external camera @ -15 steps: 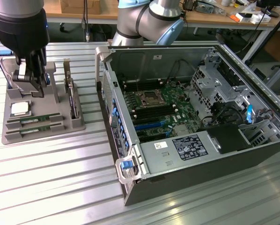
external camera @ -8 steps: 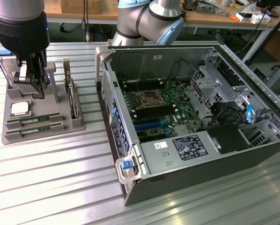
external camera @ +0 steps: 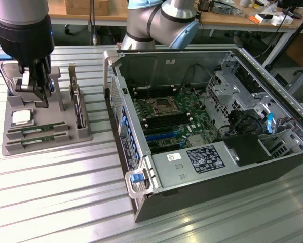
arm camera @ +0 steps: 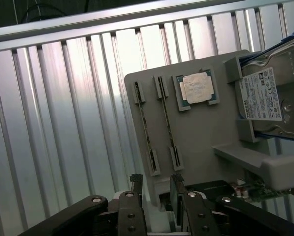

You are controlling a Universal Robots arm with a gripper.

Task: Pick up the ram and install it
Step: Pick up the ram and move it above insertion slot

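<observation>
Grey plastic makes up the tray (arm camera: 206, 137), which is set on the ribbed metal counter (external camera: 55, 192) beneath the claw (arm camera: 155, 182). The claw is held over the tray with its two fingers (arm camera: 136, 206) spread apart, and nothing is gripped between them.

Two green sticks are seated in parallel slots of the tray, below the claw and untouched by it. The first ram (arm camera: 167, 120) is laid just beside the CPU (arm camera: 197, 88). The second ram (arm camera: 143, 125) is laid alongside it, on the side away from the CPU and nearer the tray's outer edge. In the wrist view, the near ends of both sticks are seen just ahead of the fingertips, and the sticks run straight away from the claw.

The CPU is set flat in a square recess, level with the far ends of the sticks as seen from the claw. A hard drive (arm camera: 270, 96) with a white label is propped at the tray's edge, beyond the CPU.

An open case (external camera: 217, 187) is placed on the same counter, well apart from the claw and toward the exterior view's right. Its side panel is removed and the motherboard (external camera: 166, 116) inside is exposed.
</observation>
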